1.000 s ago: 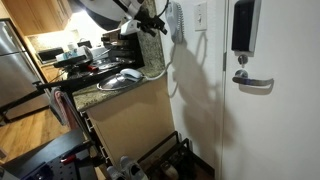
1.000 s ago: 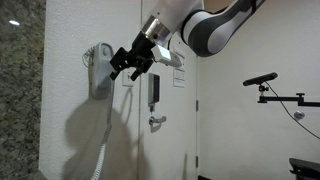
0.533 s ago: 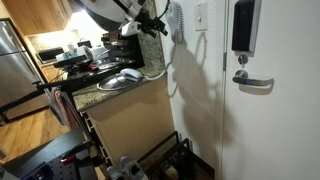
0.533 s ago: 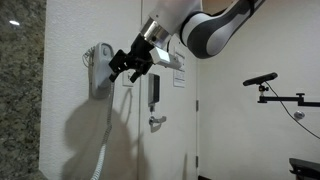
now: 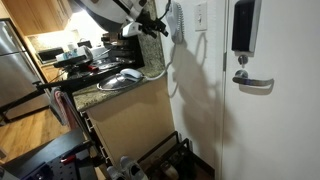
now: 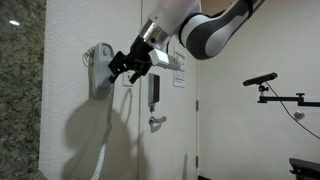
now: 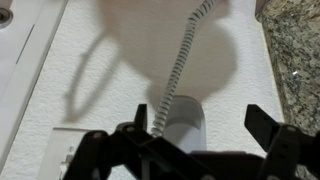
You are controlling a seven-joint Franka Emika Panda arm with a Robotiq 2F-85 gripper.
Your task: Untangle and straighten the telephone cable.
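My gripper [image 6: 124, 68] hangs against the white wall [image 6: 70, 30], just beside the wall phone's base, on the side of it toward the door. My jaws are spread wide and grasp nothing.

In the wrist view my two dark fingers [image 7: 264, 122] stand well apart. The rounded, grey-white end of the phone's base sits between them, nearer to one finger than the other. I cannot tell whether either finger touches it.

The telephone cable [image 7: 181, 58] is a tight whitish-grey coil that leaves that end of the base. It runs away from my gripper [image 7: 200, 122] along the wall in a slightly bowed line, and a shadow loops on the plaster beside it. A speckled granite surface [image 7: 296, 50] borders the wall off to one side of the cable.

In an exterior view the cable [image 6: 105, 140] hangs from the bottom of the phone's base and runs down the wall below my gripper, bending a little on the way to the picture's lower edge. None of it lies between my fingers there.

In an exterior view from the kitchen side, my gripper [image 5: 157, 24] is level with the phone's base and close to it, above the end of the countertop [image 5: 140, 82].
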